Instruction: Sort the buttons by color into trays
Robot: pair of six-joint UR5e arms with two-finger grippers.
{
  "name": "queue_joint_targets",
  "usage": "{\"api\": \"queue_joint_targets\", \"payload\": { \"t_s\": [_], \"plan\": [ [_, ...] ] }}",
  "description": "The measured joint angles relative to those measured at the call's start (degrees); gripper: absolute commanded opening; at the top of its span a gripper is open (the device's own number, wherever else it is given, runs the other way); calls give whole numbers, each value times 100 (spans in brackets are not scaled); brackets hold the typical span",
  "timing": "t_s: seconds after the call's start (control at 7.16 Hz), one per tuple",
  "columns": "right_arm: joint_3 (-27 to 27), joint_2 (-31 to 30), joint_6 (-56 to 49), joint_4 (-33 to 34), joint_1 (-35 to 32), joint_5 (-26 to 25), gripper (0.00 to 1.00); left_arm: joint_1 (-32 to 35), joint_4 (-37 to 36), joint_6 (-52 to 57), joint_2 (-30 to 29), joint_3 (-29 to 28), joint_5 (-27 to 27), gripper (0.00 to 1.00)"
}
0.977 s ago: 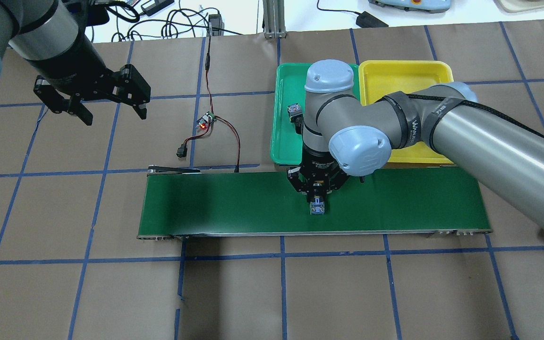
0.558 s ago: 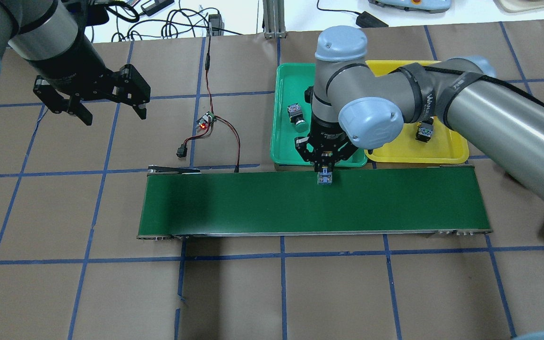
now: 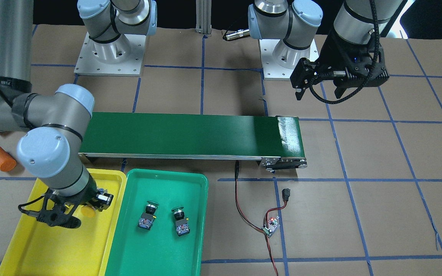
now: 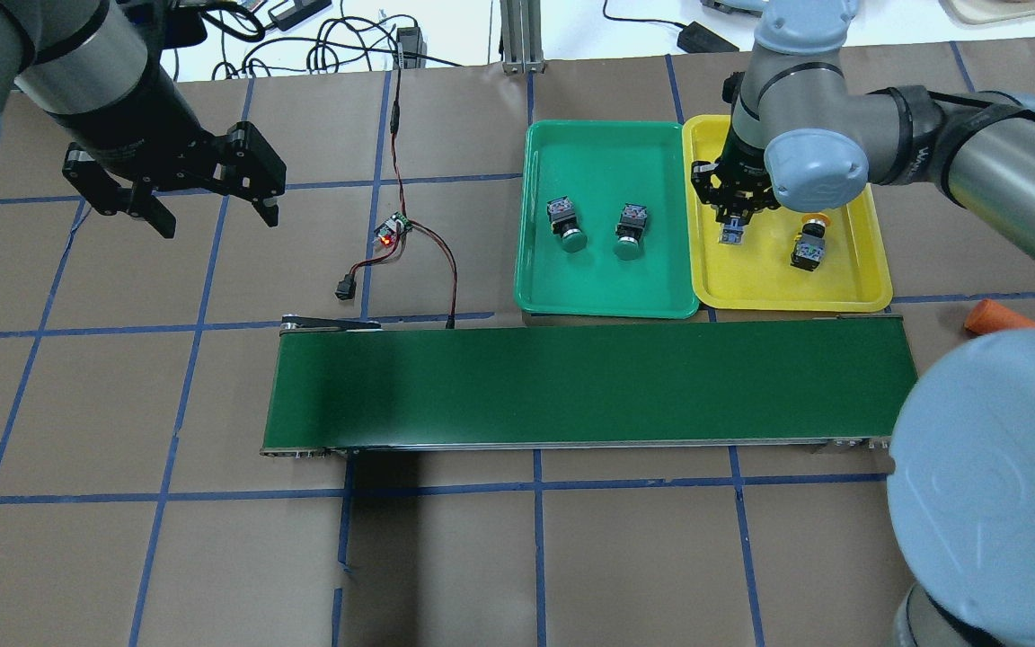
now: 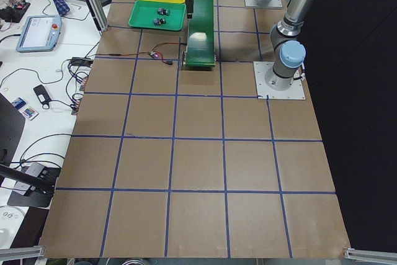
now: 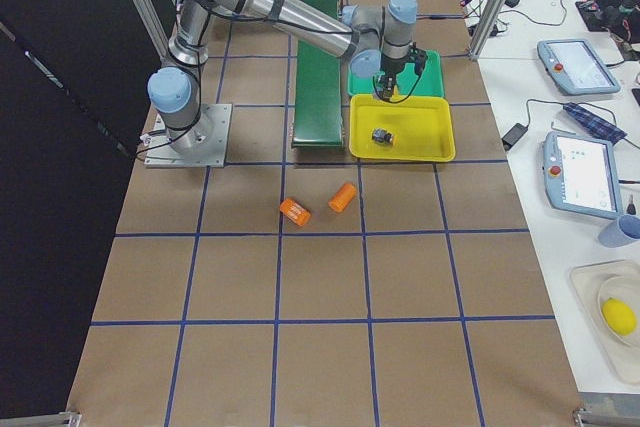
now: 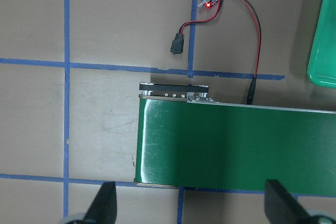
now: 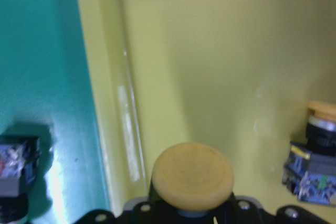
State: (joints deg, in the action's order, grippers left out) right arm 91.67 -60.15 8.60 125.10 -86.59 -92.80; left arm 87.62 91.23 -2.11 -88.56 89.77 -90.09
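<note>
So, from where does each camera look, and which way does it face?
Front-facing: across the table, facing the arm bases; left gripper at right.
Overhead: behind the robot, looking down; right gripper over yellow tray.
Exterior left: table's left end, looking along it; left arm nearest.
Exterior right: right end; right arm nearest, orange cylinders.
Left wrist: down on the conveyor belt end; fingertips.
Right wrist: down into that tray; held yellow button.
Shared: both green buttons, front-facing and overhead.

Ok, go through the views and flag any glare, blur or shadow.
Right wrist view: soft all over, the near button blurred, a glare streak along the yellow tray. Front-facing view: white glare at one end of the belt. Overhead view: a shadow darkens the belt at that view's left. Left wrist view: sharp.
</note>
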Motion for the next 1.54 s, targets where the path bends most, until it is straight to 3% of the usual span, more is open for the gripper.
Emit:
{"api": "queue_joint_targets", "payload": {
  "t_s": [0.28,0.42,0.56,0.98,1.26,1.54],
  "plan": [
    [19,174,-88,424,258,17,100,0,0,0,2,-5,2,100],
    [56,-22,-93,248,275,21,100,-1,-2,0,1,-11,6,100],
    [69,-409,-95,-296,275,31,100,-2,-6,-2,-1,-15,8,100],
    [121,-2386,-122,-2513,227,-17,100,-15,-5,-1,-2,-27,9,100],
    [192,-3250,-76,-3281,-17,165,100,-31,-1,0,-3,-28,9,100],
    [291,-3496,-44,-3472,-478,224,100,-34,-2,0,-4,-26,9,100]
  ]
}}
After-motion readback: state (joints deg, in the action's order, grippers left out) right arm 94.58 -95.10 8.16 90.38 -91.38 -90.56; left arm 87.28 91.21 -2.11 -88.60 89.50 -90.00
